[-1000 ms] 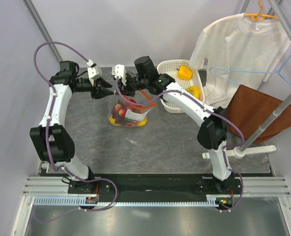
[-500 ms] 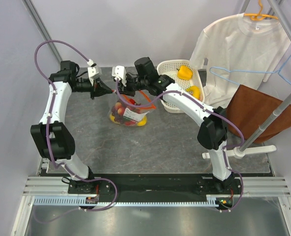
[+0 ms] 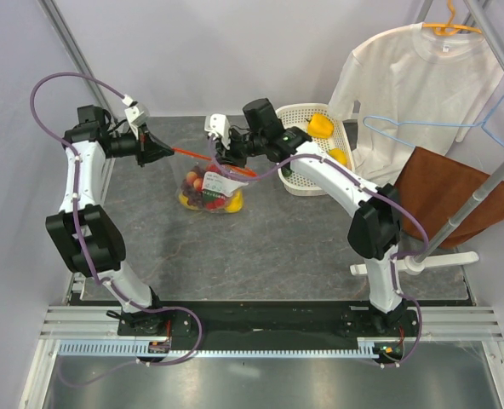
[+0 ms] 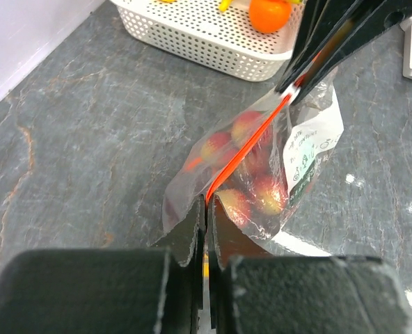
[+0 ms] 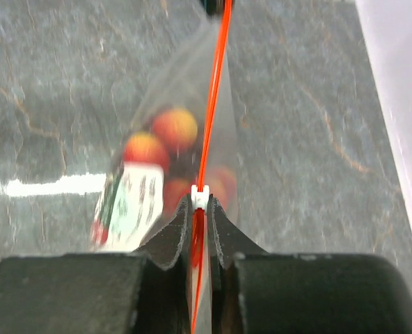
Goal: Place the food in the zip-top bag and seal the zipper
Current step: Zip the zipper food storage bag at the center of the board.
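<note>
Crinkled bag (image 4: 185,202) blurs food (image 4: 258,191) — left zipper (image 4: 251,143) end clamped, right end showing.

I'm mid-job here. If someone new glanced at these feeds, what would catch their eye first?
The orange-red zipper, pulled into a taut line between the left fingers and right fingers, far-centre in the overhead view. Under it is the clear zip-top bag with toy food bunched inside. To its right sits a white basket holding yellow and orange pieces.

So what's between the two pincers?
The narrow orange-red zipper strip of the clear plastic bag, taut from left pincer to right pincer; top view shows it.
</note>
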Robot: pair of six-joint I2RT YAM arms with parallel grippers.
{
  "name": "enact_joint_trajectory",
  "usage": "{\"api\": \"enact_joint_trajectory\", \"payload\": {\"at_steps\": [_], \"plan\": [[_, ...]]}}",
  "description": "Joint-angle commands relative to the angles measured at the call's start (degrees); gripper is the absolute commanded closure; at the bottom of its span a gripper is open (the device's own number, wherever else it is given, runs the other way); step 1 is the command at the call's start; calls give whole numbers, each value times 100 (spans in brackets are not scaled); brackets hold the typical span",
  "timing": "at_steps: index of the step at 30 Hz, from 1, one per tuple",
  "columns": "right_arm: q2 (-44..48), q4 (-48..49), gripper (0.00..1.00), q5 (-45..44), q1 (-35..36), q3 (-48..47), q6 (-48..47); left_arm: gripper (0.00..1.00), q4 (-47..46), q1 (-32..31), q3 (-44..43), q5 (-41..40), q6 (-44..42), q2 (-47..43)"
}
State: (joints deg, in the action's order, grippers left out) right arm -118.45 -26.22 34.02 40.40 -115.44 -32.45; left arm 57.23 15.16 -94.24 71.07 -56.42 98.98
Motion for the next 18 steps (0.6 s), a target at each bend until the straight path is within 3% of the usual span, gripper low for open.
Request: {"api": "enact_joint_trajectory", "payload": {"at_steps": [1, 18], "plan": [[656, -831, 100, -124, -339, 337, -402, 98, -476, 198, -192, 13, 211, 25], [1737, -2150, 100, -422, -920, 1568, -1141, 98, -836, 251, -315, -181, 650, 297]]}}
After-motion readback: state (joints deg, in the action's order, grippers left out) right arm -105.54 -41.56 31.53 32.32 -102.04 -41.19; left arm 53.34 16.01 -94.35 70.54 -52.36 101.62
